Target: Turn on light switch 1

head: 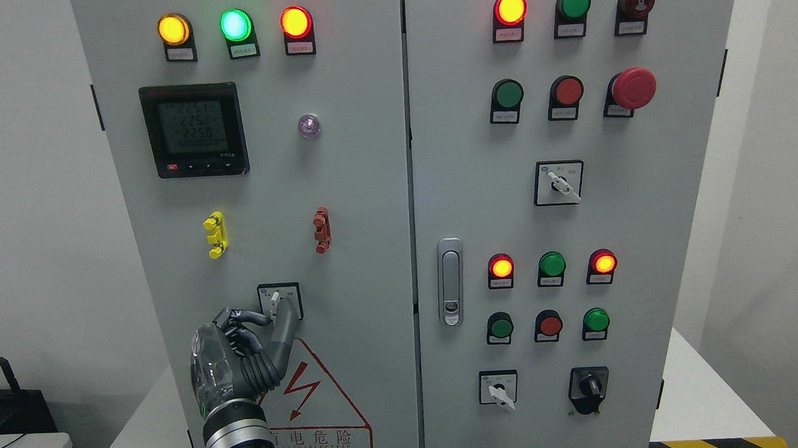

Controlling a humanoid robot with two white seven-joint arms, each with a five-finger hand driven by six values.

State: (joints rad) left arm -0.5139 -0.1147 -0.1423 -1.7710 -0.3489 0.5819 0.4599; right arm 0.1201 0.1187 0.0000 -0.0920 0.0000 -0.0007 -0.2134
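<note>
Your left hand [242,355] reached up to the rotary switch [279,301] low on the cabinet's left door [342,186], fingers [283,323] curled in and touching its white lever, the switch up and to the right of your palm.

Left hand [239,359]: grey, segmented, part see-through.
Clear glossy shell over the back, dark grey jointed fingers [283,326], ribbed knuckles, polished silver wrist ring with black bands, small green light.

Left hand [242,355] fingertips seemingly at rotary switch [279,301] knob
</note>
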